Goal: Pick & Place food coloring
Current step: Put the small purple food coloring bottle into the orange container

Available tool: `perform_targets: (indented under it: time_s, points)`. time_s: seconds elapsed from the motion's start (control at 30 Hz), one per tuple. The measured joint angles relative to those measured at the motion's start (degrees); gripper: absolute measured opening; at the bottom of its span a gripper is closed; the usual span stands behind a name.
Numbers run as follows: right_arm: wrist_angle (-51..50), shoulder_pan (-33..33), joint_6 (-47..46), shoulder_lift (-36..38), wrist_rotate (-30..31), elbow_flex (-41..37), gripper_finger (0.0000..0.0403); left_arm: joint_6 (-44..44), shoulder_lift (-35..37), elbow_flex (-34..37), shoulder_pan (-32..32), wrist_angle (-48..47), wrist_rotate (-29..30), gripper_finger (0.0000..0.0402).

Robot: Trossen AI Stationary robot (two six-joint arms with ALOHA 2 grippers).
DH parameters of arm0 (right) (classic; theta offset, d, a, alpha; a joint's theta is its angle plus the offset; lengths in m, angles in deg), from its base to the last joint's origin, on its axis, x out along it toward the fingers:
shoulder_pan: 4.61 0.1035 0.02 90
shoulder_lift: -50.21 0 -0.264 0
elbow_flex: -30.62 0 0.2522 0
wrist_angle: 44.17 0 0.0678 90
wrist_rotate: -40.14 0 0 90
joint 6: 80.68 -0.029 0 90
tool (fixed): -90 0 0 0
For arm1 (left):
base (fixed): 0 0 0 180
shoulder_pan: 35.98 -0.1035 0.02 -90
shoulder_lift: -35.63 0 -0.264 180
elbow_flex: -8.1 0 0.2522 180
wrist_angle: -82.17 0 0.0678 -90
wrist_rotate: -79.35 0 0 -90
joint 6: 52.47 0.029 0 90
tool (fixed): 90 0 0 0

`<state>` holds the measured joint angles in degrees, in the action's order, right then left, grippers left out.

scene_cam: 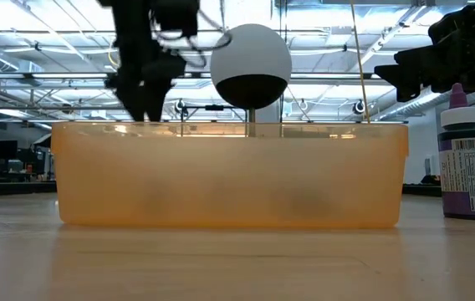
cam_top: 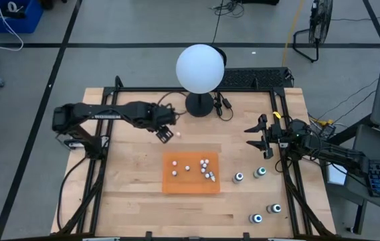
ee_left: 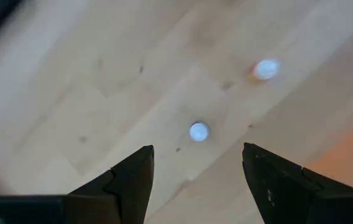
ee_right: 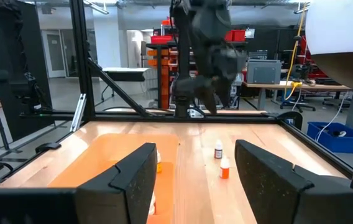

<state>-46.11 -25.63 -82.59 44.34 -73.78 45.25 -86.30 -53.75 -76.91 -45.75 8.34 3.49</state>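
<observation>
Two tiny whitish food coloring bottles (ee_left: 199,131) (ee_left: 265,69) stand on the bare wood left of the lamp's base; one shows in the high view (cam_top: 178,134). My left gripper (cam_top: 164,136) (ee_left: 195,169) hovers open above them, pointing steeply down, touching nothing. Several more tiny bottles (cam_top: 205,164) stand in the orange tray (cam_top: 176,184). Larger dark bottles with white-ringed tops (cam_top: 238,177) (cam_top: 260,172) (cam_top: 273,209) stand on the wood right of the tray. My right gripper (cam_top: 251,136) (ee_right: 195,171) waits open at the right, held level.
A white globe lamp (cam_top: 200,67) stands on a black base (cam_top: 199,105) at the far middle. Black frame rails (cam_top: 282,120) run along the table's sides. In the low view the orange tray's near side (scene_cam: 229,180) fills the middle, with a dark bottle (scene_cam: 467,159) at its right.
</observation>
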Motion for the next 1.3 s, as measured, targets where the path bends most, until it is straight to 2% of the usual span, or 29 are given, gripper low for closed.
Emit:
perform_targets:
  time_s: [0.2,0.4,0.73,0.93,1.13,1.3]
  points:
    - [0.0,0.0,0.0,0.0,0.0,0.0,0.0206,-2.7,1.3,11.0,-5.4,7.8,-1.7,0.0246]
    - [0.0,0.0,0.0,0.0,0.0,0.0,0.0206,-0.4,1.3,17.3,-6.7,20.0,-8.1,0.0246]
    - [0.0,0.0,0.0,0.0,0.0,0.0,0.0204,0.1,1.1,17.7,-6.3,22.2,-8.2,0.0246]
    - [0.0,0.0,0.0,0.0,0.0,0.0,0.0207,1.2,-2.5,17.7,-5.8,26.8,-8.8,0.0246]
    - [0.0,0.0,0.0,0.0,0.0,0.0,0.0205,1.8,-6.7,17.8,-5.8,26.2,-9.6,0.0246]
    - [0.0,0.0,0.0,0.0,0.0,0.0,0.0206,2.0,-7.5,17.8,-5.8,25.8,-8.9,0.0246]
